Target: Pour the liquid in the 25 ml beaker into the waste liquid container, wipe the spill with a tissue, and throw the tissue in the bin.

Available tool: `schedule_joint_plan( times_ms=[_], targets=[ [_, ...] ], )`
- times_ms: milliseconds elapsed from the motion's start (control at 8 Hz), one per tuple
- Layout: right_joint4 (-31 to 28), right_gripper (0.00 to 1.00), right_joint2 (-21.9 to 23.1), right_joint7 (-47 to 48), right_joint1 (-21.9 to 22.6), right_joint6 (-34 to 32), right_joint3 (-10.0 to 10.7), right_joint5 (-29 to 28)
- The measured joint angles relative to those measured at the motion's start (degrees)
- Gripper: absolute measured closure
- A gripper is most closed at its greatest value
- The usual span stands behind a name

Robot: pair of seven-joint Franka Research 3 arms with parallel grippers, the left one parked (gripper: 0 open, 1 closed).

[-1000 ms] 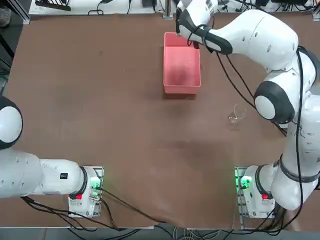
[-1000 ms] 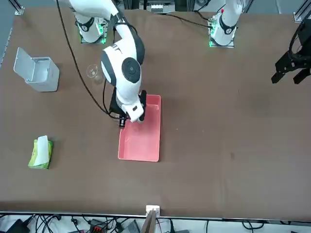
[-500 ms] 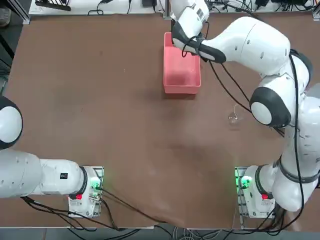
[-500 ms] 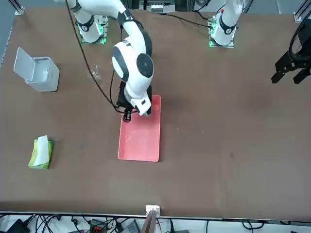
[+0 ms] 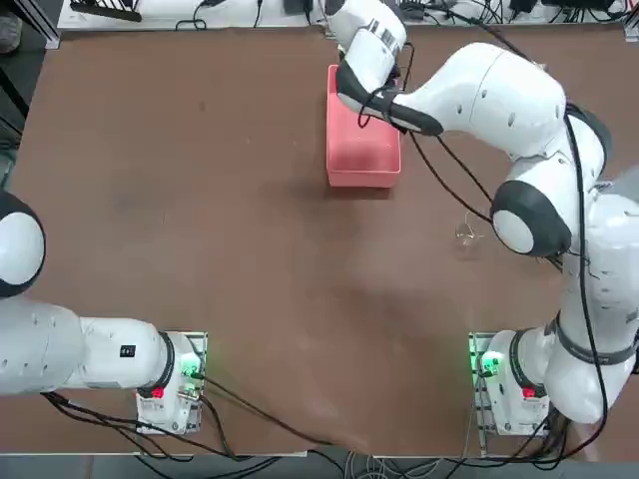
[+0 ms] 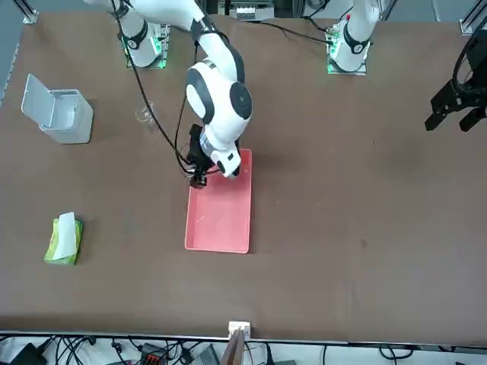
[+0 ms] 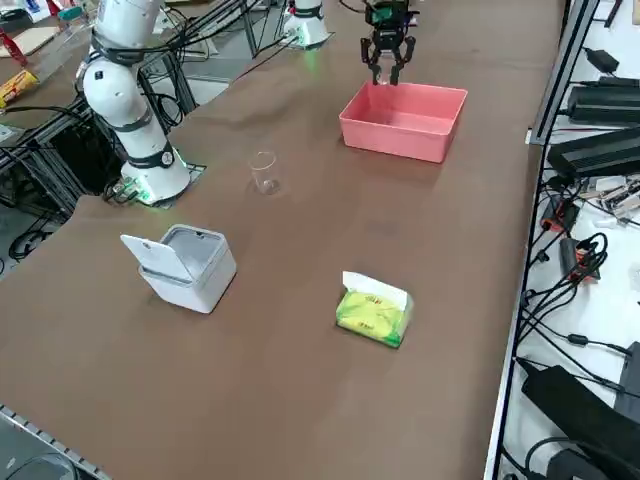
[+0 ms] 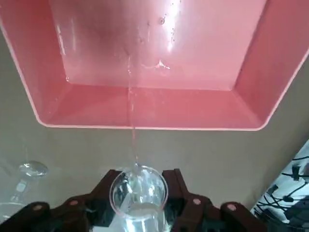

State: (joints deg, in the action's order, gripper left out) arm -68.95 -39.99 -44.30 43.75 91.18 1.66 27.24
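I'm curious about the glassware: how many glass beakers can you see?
2: the tiny 25 ml beaker held in the right gripper beside the pink tray, and a larger beaker standing on the table.

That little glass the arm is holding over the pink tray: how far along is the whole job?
Pouring is underway: the right gripper holds the 25 ml beaker tilted, a thin stream of liquid falling into the waste liquid container. Left: wiping with a tissue from the tissue pack, then the bin.
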Motion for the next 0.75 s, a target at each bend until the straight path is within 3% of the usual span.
schedule_joint_plan(
  times_ms=[750],
  targets=[
    [1.0,0.53,-3.0,0.2,2.9,-3.0,0.0,5.5]
  ],
)
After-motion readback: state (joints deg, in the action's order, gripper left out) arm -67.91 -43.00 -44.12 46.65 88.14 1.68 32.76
